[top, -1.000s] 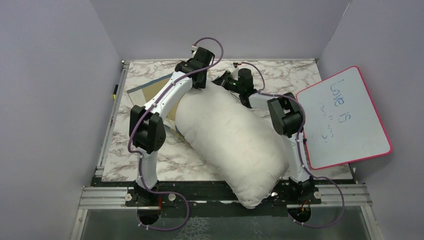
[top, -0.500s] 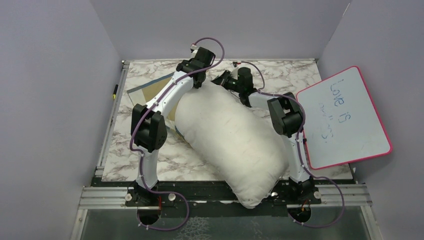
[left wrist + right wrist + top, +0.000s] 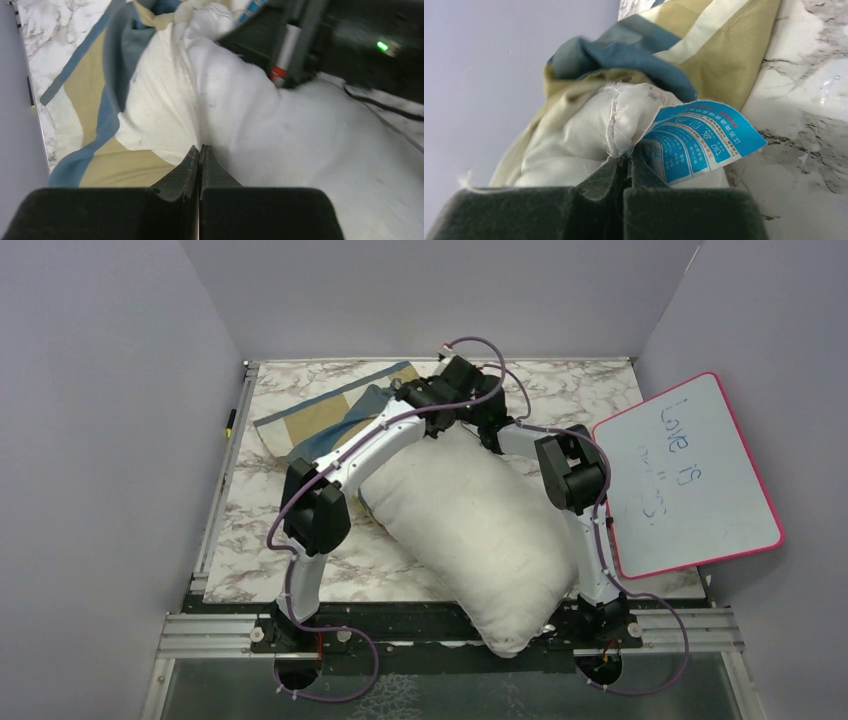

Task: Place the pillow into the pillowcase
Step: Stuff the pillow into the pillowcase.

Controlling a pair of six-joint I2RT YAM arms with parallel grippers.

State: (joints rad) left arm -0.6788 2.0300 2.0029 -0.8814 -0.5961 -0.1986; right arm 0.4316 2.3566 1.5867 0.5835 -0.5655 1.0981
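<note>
The plump off-white pillow lies diagonally across the table, its near corner over the front edge. The blue, tan and cream pillowcase lies flat at the far left, with its bunched mouth against the pillow's far end. My right gripper is shut on the pillow's frayed corner seam, beside a blue care label. Pillowcase cloth drapes over that corner. My left gripper is shut, its tips pinching the edge of the cream pillowcase cloth. A fold of that cloth runs into its jaws.
A pink-rimmed whiteboard leans at the right edge. A dark pen lies on the left rail. The right gripper's black body is close in front of the left wrist. Walls enclose the back and both sides.
The left arm has swung right from the pillow's far left corner to beside the right gripper, and its jaws have closed. More of the pillowcase now shows. The right arm stayed put.
</note>
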